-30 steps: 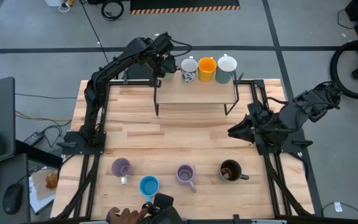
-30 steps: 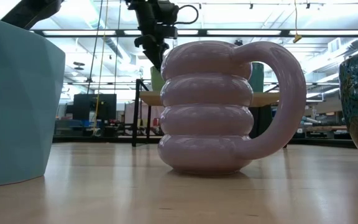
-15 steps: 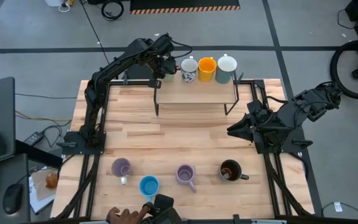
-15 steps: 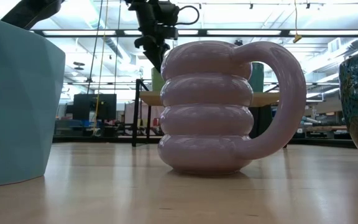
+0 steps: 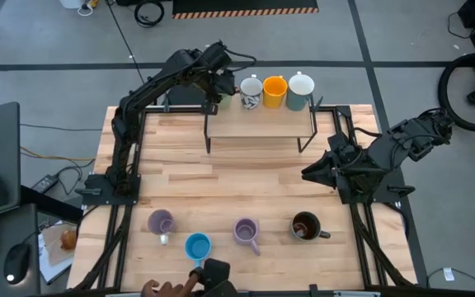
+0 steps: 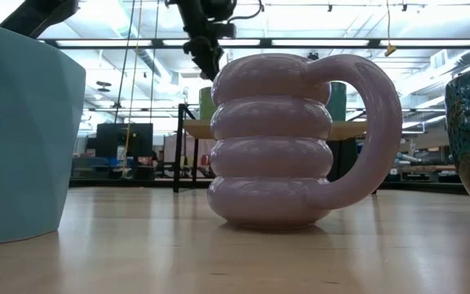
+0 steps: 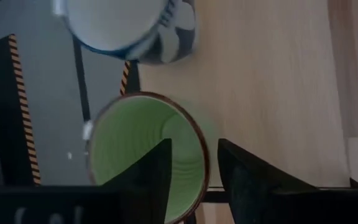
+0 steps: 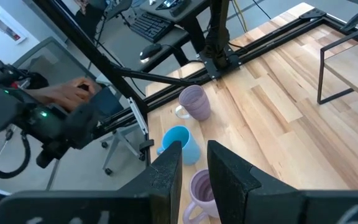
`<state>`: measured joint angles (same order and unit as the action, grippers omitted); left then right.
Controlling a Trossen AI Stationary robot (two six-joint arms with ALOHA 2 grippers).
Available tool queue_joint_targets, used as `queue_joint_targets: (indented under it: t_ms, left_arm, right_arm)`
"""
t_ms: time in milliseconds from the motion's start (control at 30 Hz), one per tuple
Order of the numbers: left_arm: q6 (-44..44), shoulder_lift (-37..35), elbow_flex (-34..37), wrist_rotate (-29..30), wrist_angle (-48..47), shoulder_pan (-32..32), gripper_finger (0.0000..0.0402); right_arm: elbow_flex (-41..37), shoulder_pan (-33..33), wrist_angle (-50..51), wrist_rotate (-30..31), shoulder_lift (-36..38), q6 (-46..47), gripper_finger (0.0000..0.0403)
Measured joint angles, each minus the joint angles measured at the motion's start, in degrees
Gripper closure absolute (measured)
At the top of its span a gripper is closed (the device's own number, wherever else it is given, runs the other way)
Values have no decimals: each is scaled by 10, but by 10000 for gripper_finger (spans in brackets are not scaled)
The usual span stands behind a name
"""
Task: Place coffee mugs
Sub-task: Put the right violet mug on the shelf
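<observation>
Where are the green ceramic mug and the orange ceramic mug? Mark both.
green ceramic mug (image 7: 143, 148): left wrist view, on its green inside.
orange ceramic mug (image 5: 275, 87): high view, on its open top.

green mug (image 7: 145, 155), orange mug (image 5: 275, 89), blue mug (image 5: 197, 246)

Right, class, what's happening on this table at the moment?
The robot is setting coffee mugs on a raised shelf at the back of the table. Its left hand hovers over a green mug at the shelf's left end, fingers apart, beside three mugs already lined up there. Four more mugs wait along the front edge. The right hand waits over the table's right side.
</observation>
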<state>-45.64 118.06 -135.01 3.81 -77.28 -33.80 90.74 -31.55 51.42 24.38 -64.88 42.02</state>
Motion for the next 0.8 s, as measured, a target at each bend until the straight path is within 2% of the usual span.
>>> queue_joint_targets:
  t_ms: [167, 267, 400, 533, 600, 667, 800]
  left_arm:
    - [7, -23, 2, 13, 8, 11, 258]
    - [63, -36, 0, 1, 19, 23, 257]
    - [194, -46, 0, -77, 34, 54, 257]
    - [359, -46, 0, -208, 25, 94, 259]
    - [398, -46, 0, -261, 12, 123, 260]
    - [405, -46, 0, -271, -14, 163, 260]
    - [406, -46, 0, -241, -54, 253, 260]
  right_arm:
    - [0, 0, 0, 0, 0, -1, 321]
    - [0, 0, 1, 0, 0, -8, 321]
    - [0, 0, 18, -3, 0, -11, 321]
    - [-5, 0, 60, -32, -5, -9, 321]
    - [-15, 0, 82, -55, -7, 3, 321]
    - [-24, 0, 93, -81, -7, 19, 321]
    - [-38, -10, 108, -102, -7, 45, 321]
